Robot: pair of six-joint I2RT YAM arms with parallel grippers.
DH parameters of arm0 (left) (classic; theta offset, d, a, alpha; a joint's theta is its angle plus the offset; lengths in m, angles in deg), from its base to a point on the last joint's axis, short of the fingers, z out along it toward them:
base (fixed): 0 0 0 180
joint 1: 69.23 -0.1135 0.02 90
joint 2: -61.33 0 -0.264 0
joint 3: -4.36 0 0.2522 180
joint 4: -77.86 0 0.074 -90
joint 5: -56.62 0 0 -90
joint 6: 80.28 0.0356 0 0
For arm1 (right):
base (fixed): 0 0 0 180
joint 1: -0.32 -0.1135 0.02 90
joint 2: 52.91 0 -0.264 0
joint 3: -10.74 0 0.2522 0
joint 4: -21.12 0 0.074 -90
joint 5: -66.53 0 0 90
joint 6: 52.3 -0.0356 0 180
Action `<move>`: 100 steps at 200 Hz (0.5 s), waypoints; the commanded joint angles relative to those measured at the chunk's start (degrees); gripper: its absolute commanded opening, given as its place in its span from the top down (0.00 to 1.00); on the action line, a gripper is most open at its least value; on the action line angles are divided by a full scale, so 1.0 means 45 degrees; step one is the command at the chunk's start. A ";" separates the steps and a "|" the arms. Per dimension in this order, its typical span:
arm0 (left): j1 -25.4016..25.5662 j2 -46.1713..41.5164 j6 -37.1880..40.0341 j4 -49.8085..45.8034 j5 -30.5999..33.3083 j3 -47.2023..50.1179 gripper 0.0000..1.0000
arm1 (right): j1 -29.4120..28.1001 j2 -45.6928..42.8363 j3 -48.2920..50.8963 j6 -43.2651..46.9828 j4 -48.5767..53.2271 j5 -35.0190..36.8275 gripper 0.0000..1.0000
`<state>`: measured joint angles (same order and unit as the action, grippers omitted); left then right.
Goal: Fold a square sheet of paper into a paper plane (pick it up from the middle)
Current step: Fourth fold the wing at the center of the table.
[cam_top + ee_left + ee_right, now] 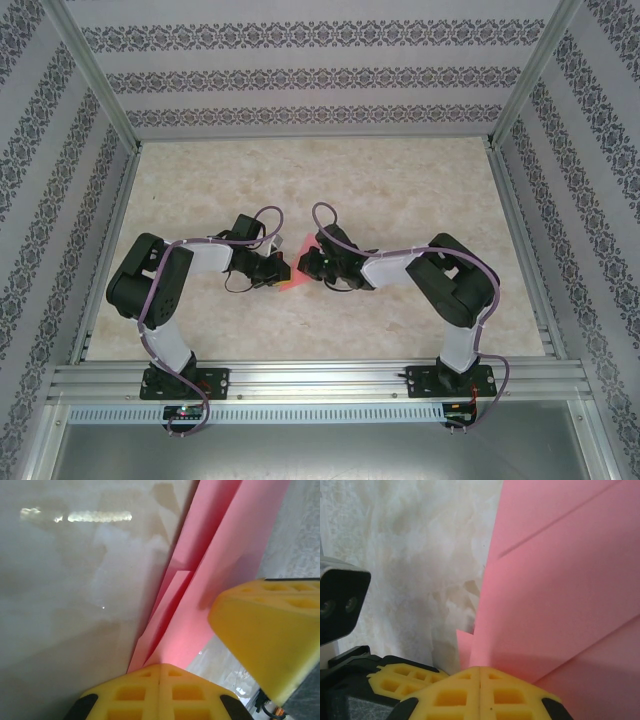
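Between your two pincers: folded pink paper (pixel 296 274) on the marbled tabletop (pixel 400 190), one pincer at each of its sides.
Left pincer (pixel 159 672): closed. You see its yellow pads meet along one seam, and the paper's narrow near end reaches their tips.
Right pincer (pixel 480 672): closed likewise, pads together, tips set at the paper's near edge.
Grip: you cannot tell whether any layer is caught between either pair of pads.
Paper, left wrist view: a long pink band runs from the left pincer's tips toward the upper right. It has layered flaps, and a smaller flap lies along its left edge.
Paper, right wrist view: broad pink layers lie ahead and to the right of the right pincer's tips, crossed by straight slanting fold edges.
Right pincer's finger (pixel 270 630): just right of the left pincer's tips, at the paper's right margin.
Left wrist camera (pixel 340 600): left of the right pincer's tips, with a yellow pad (pixel 405 677) of the left pincer below it.
Arms, top view: elbows out, wrists turned inward, pincers almost tip to tip.
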<state>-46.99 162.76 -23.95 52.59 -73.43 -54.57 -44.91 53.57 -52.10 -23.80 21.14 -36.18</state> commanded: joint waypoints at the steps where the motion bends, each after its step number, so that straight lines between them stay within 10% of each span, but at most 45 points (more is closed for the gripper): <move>1: -0.0068 0.1252 0.0209 -0.1544 0.3106 0.0838 1.00 | -0.0269 -0.0263 0.0212 -0.0341 -0.0205 0.0467 0.96; 100: -0.0076 0.1266 0.0168 -0.1544 0.3118 0.0838 1.00 | -0.0488 0.0869 -0.0061 -0.0768 0.0404 0.0621 0.97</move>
<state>-47.04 162.91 -23.95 52.57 -73.60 -54.67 -46.92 55.14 -52.06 -26.25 20.92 -35.89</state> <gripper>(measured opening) 0.066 0.051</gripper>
